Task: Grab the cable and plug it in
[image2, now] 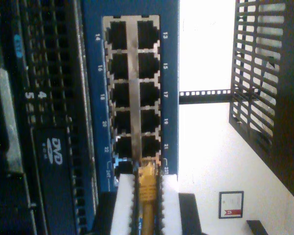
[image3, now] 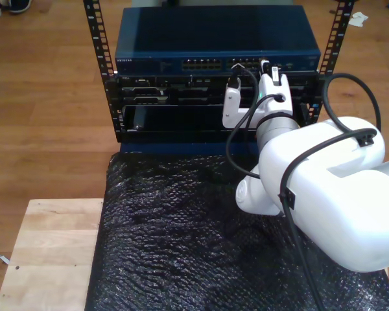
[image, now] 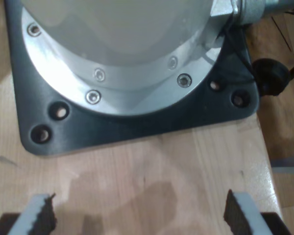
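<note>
cable (image2: 147,188): yellow, clear plug | second pincer (image2: 147,196): clamped on it

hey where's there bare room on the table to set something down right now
Bare room: the black padded mat between the rack and the white arm, and the wooden tabletop at the exterior view's left. Crowded: the blue switch, where my second gripper holds the cable at the ports.

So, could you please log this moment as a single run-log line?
second gripper: shut on cable | plug at switch port | first gripper: open, above wooden table
</note>
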You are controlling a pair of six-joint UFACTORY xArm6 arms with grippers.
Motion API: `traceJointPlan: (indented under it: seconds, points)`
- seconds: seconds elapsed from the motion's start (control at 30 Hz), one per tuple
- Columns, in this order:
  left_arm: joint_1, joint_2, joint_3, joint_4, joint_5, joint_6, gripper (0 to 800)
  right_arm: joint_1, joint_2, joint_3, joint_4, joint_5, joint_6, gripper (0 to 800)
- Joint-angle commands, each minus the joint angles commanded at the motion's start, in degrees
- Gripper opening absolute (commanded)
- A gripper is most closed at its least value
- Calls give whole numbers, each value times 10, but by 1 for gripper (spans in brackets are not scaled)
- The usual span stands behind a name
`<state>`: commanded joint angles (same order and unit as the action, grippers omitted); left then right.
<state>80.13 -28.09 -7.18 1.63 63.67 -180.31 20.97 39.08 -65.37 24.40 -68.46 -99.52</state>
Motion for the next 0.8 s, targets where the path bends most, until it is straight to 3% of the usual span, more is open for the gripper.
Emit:
traceJointPlan:
  seconds: [0.57, 0.7, 0.8]
  points:
    - [0, 0, 0, 0, 0, -1, 800, -3, 17, -18, -1, 11, 3, 4]
    - [0, 0, 0, 0, 0, 0, 800, -4, 10, -6, -3, 12, 3, 192]
    - [0, 0, 0, 0, 0, -1, 800, 5, -4, -1, -3, 12, 4, 274]
